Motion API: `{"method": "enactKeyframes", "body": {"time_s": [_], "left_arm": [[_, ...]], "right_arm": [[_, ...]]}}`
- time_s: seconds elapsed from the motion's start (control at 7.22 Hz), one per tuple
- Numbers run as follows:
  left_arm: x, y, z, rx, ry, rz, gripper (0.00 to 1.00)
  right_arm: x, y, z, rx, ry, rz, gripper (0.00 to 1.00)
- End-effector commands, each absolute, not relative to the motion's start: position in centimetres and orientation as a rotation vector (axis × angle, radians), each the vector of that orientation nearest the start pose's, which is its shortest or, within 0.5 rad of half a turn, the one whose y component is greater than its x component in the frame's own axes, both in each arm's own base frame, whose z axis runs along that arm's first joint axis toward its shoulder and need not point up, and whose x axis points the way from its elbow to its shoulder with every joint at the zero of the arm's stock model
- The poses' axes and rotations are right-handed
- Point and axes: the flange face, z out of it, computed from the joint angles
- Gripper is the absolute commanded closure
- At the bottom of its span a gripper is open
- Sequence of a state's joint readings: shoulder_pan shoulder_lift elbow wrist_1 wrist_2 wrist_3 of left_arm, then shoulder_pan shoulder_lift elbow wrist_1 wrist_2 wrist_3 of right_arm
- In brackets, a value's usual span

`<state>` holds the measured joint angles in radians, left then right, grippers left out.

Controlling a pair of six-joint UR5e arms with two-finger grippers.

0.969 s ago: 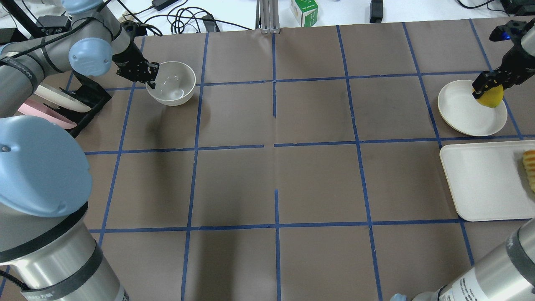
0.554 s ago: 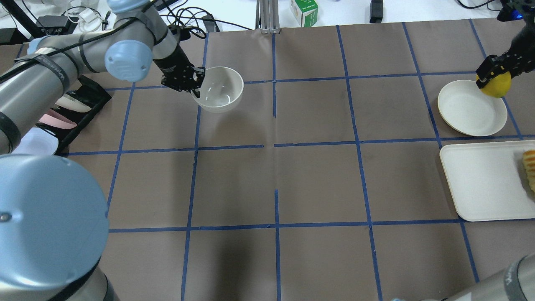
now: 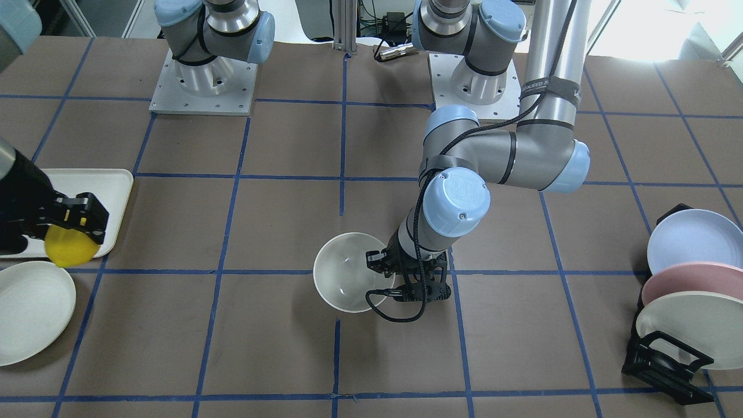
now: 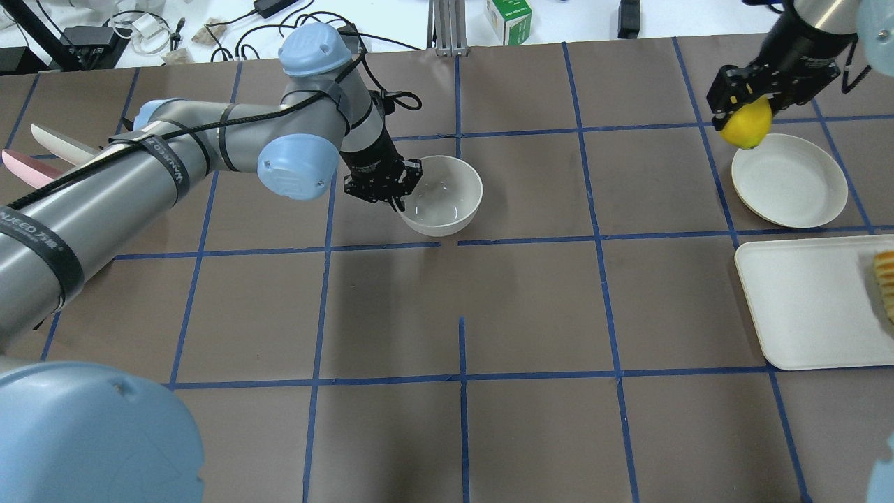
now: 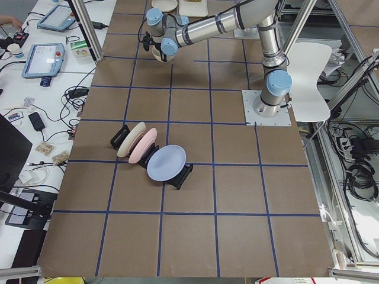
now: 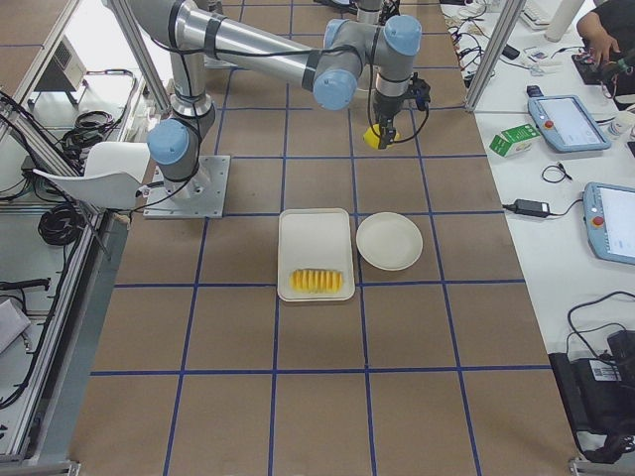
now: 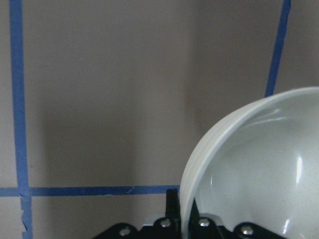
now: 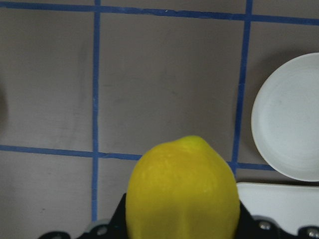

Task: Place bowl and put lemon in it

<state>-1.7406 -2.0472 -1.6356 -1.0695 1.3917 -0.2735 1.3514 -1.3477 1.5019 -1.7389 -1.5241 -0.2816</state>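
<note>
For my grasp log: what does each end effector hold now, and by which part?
The left end effector holds the bowl by its rim, on the arm's side. The right end effector holds the lemon across its upper half.

From overhead: bare worktop (image 4: pixel 531 307) from the bowl (image 4: pixel 447 195) toward 3 o'clock as far as the cream plate (image 4: pixel 789 181); bare too across the 6 o'clock half. Blocked at the bowl's 9 o'clock by the left arm (image 4: pixel 174 175), left claw (image 4: pixel 401 195) on the rim. Crowded at the 3 o'clock edge: plate, white tray (image 4: pixel 803 307), lemon (image 4: pixel 747 127) aloft in the right claw (image 4: pixel 744 105). Plate rack (image 3: pixel 656 360) at the 9 o'clock edge.
</note>
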Motion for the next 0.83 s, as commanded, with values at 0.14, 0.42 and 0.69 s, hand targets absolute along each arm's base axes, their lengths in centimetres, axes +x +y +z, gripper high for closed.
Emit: {"method": "enactKeyframes", "body": {"time_s": [0.14,0.42,0.69], "left_arm": [[-26.4,-58.0,20.4,-0.222,3.305,0.085,0.50],[-28.6,-57.2,22.8,-0.211,3.331,-0.035,0.09],[-27.5,-57.2,25.7,-0.206,3.314,-0.043,0.00]], "right_arm": [[10.4,-59.8,41.1,0.044,3.091,-0.023,0.82],[15.5,-60.3,40.0,0.132,3.029,-0.068,0.82],[20.3,-60.2,38.7,0.144,3.022,-0.096,0.82]]}}
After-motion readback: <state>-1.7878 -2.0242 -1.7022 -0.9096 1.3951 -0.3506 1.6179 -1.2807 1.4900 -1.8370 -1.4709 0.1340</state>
